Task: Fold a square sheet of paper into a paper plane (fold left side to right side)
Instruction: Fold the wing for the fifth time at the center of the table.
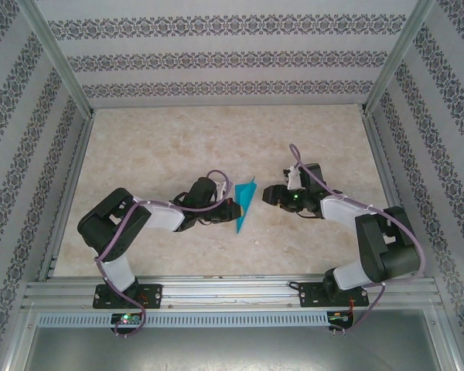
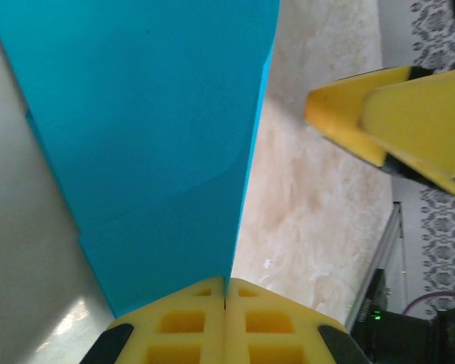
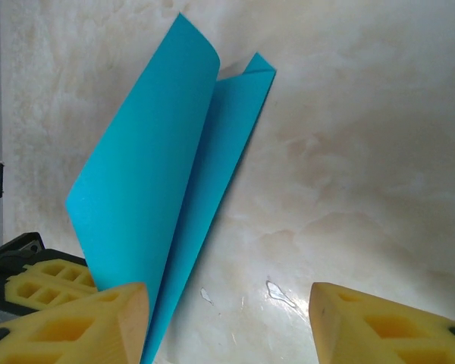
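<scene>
The square sheet of paper [image 1: 246,202] is teal-blue and stands half folded at the table's middle, one flap curled up over the other. My left gripper [image 1: 230,209] is shut on its near edge. In the left wrist view the yellow fingers [image 2: 183,322] press together on the paper [image 2: 152,129]. My right gripper [image 1: 272,194] hovers open just right of the sheet. In the right wrist view the paper [image 3: 155,189] rises beside my right gripper's [image 3: 227,322] left finger, with nothing between the fingers. The left gripper's yellow pad [image 3: 49,277] shows behind the sheet.
The marble-patterned table [image 1: 178,147] is walled by patterned panels and metal posts [image 1: 58,62]. A metal rail [image 1: 232,294] runs along the near edge by the arm bases. The right gripper's yellow fingers [image 2: 394,121] cross the left wrist view.
</scene>
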